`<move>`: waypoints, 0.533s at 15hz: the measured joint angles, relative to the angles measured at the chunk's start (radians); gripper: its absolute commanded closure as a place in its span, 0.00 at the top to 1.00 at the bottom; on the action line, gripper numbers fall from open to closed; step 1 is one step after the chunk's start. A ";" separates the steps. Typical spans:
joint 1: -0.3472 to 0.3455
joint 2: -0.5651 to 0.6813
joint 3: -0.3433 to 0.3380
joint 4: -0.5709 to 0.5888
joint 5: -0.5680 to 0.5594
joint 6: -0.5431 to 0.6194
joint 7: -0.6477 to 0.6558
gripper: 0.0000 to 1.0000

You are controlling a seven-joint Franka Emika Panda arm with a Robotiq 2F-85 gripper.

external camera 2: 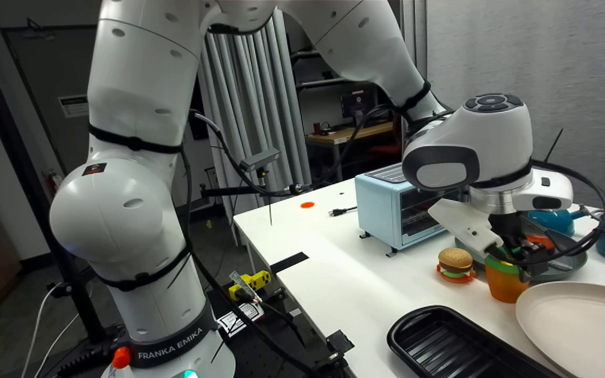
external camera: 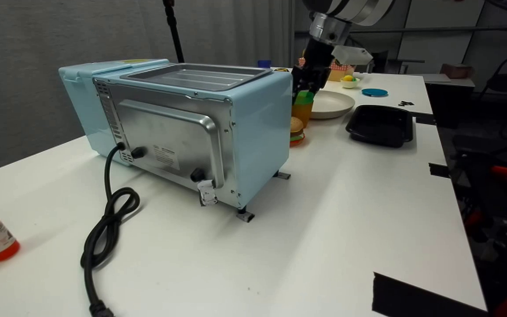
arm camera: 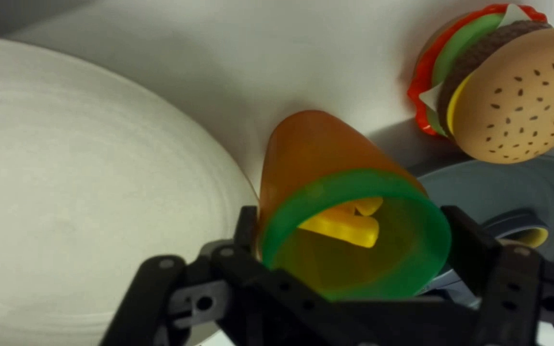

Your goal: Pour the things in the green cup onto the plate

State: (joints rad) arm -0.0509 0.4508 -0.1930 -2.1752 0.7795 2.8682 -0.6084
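Your translucent orange cup with a bright green rim [arm camera: 339, 185] sits at the centre of the wrist view, its mouth toward the lower part of the frame; in an exterior view it stands upright at lower right. Inside the cup you see a few glossy yellow bits [arm camera: 344, 229]. Your black two-fingered gripper [arm camera: 349, 221] has its jaws spread to the cup's width, one on each side at the rim; you cannot tell whether they are pinching it. The round, shallow off-white plate [arm camera: 99, 178] takes up the left of the wrist view, just beside the cup. At upper right there you have a toy hamburger with a seeded tan bun [arm camera: 512, 91], apart from the cup. In an exterior view, a black rectangular tray [external camera 2: 455, 349] lies along the bottom, and a light-blue metal toaster oven [external camera 2: 402, 210] stands right of centre.
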 measured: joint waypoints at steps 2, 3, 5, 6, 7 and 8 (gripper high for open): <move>-0.002 0.006 0.001 0.008 0.000 0.003 0.000 0.61; -0.004 0.007 0.001 0.009 0.000 0.004 0.000 0.60; -0.007 0.007 0.001 0.011 0.000 0.004 0.000 0.59; -0.007 0.007 0.001 0.011 0.000 0.004 0.000 0.59; -0.007 0.007 0.001 0.011 0.000 0.004 0.000 0.59; -0.007 0.007 0.001 0.011 0.000 0.004 0.002 0.59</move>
State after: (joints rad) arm -0.0582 0.4576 -0.1922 -2.1641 0.7795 2.8719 -0.6068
